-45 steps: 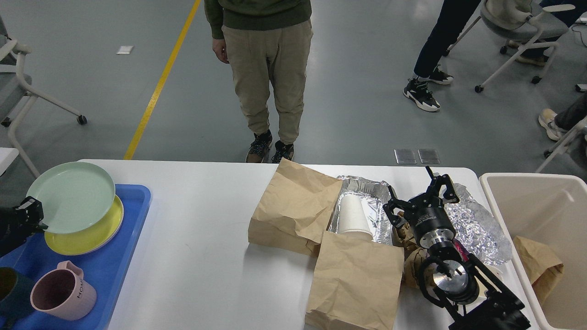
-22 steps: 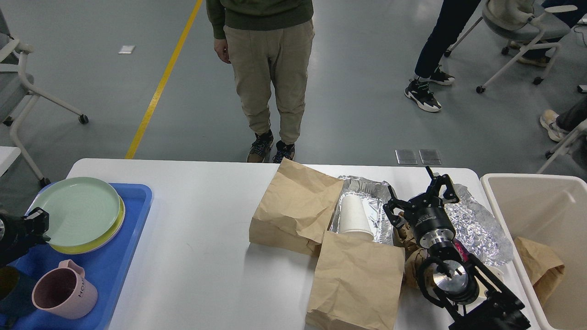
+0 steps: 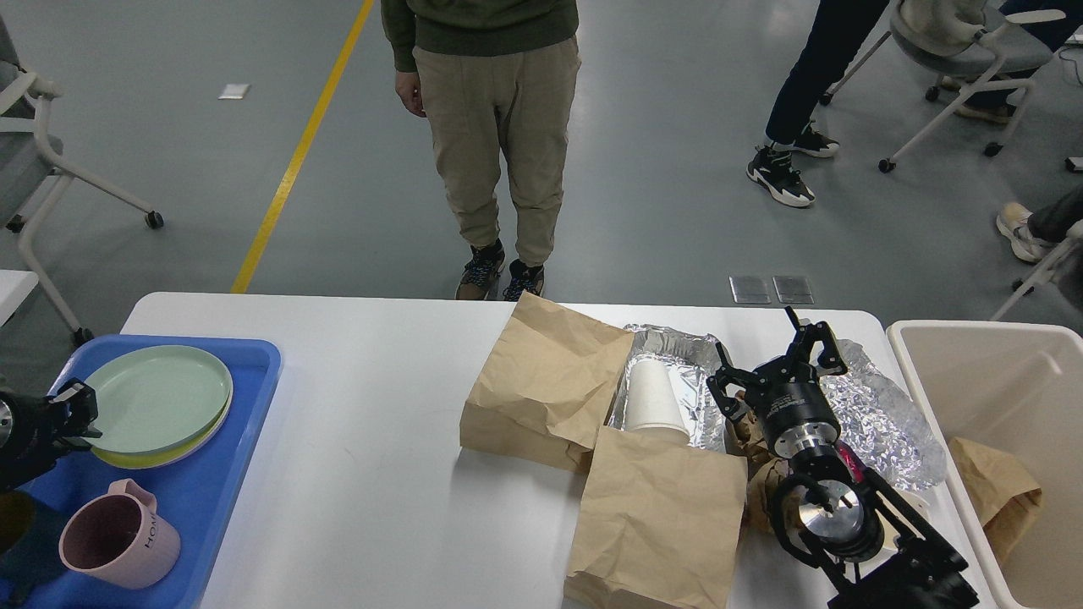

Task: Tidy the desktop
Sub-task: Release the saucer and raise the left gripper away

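- Head view, background: grey floor with a yellow line (image 3: 292, 161); a person in khaki trousers (image 3: 499, 144) stands just beyond the far table edge; wheeled chairs at left and upper right.
- Head view, surface: the desktop (image 3: 372, 474) spans most of the lower frame, between the blue tray (image 3: 224, 499) at left and the beige bin (image 3: 1007, 381) at right.
- Tray contents: green plate (image 3: 156, 399) stacked on a yellow plate (image 3: 148, 458); pink mug (image 3: 118, 545) near the front.
- Desktop contents: two brown paper bags (image 3: 546, 385) (image 3: 656, 520), touching; a foil tray (image 3: 677, 381) holding a white paper cup (image 3: 653, 397); crumpled foil (image 3: 880, 423) just beside the bin.
- Bin contents: one crumpled brown bag (image 3: 994, 491).
- Right gripper (image 3: 770, 364): fingers spread wide, holding nothing, above the foil area.
- Left gripper (image 3: 72, 414): at the green plate's rim; whether it grips cannot be determined.
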{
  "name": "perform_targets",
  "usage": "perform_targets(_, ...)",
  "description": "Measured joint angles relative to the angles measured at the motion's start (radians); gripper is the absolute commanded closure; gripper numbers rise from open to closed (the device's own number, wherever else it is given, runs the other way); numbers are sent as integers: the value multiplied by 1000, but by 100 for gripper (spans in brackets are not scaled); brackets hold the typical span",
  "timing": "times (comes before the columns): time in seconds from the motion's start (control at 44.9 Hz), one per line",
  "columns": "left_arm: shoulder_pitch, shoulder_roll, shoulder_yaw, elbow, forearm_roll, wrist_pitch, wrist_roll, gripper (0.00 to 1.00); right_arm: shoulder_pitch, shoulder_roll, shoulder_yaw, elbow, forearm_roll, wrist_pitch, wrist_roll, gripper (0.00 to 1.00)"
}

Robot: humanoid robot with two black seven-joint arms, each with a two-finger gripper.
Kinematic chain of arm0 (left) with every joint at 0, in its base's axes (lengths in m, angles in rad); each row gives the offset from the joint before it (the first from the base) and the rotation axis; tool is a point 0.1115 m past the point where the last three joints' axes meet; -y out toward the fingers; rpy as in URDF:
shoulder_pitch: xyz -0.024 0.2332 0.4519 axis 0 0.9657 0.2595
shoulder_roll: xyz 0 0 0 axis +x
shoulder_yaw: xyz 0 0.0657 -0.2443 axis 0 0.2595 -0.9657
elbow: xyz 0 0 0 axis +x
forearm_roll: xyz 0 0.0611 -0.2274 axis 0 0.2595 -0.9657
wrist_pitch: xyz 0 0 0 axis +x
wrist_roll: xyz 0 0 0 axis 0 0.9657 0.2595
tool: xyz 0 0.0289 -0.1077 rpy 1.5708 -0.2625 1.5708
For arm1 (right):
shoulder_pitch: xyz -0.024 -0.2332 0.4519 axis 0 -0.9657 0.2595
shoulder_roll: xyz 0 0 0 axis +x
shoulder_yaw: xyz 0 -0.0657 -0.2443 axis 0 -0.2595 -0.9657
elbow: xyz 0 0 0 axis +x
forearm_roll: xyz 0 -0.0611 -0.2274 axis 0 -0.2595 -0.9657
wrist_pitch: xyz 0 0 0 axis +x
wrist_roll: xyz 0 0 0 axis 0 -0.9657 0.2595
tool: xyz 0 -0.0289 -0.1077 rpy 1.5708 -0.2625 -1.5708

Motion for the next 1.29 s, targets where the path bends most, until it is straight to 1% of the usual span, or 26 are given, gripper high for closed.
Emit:
perform_targets(0.022,0,1,0,0,0,-2,3,8,0,0,0,0,0,0,0,0)
perform_targets(0.134,-12,13,0,0,0,-11,10,6,0,0,0,0,0,0,0,0)
perform_targets(0.267,-29,15,-19,0,0,-13,1,5,0,0,0,0,0,0,0,0)
perform_targets(0.357,-32,17,-80,0,0,-13,4,5,0,0,0,0,0,0,0,0)
perform_targets(0.446,-33,32,-169,0,0,-13,8,4,0,0,0,0,0,0,0,0)
perform_targets(0.513,-33,41,-255,0,-1,-14,8,4,0,0,0,0,0,0,0,0)
perform_targets(0.691,-6,41,-570,-1,-3,-15,-5,4,0,0,0,0,0,0,0,0)
perform_targets(0.802,50,22,-782,-10,-3,-16,-6,4,0,0,0,0,0,0,0,0)
perform_targets(0.825,76,5,-874,-16,-3,-16,-7,4,0,0,0,0,0,0,0,0)
perform_targets(0.936,143,-27,-1056,-57,-3,-13,-14,4,0,0,0,0,0,0,0,0)
perform_targets(1.003,199,-47,-1171,-110,-3,-13,-33,4,0,0,0,0,0,0,0,0)
perform_targets(1.047,241,-56,-1251,-163,-4,-11,-55,4,0,0,0,0,0,0,0,0)
perform_targets(1.159,350,-73,-1431,-319,-3,10,-131,4,0,0,0,0,0,0,0,0)
perform_targets(1.226,440,-77,-1543,-458,5,60,-185,4,0,0,0,0,0,0,0,0)
perform_targets(1.293,518,-83,-1633,-576,21,123,-220,4,0,0,0,0,0,0,0,0)
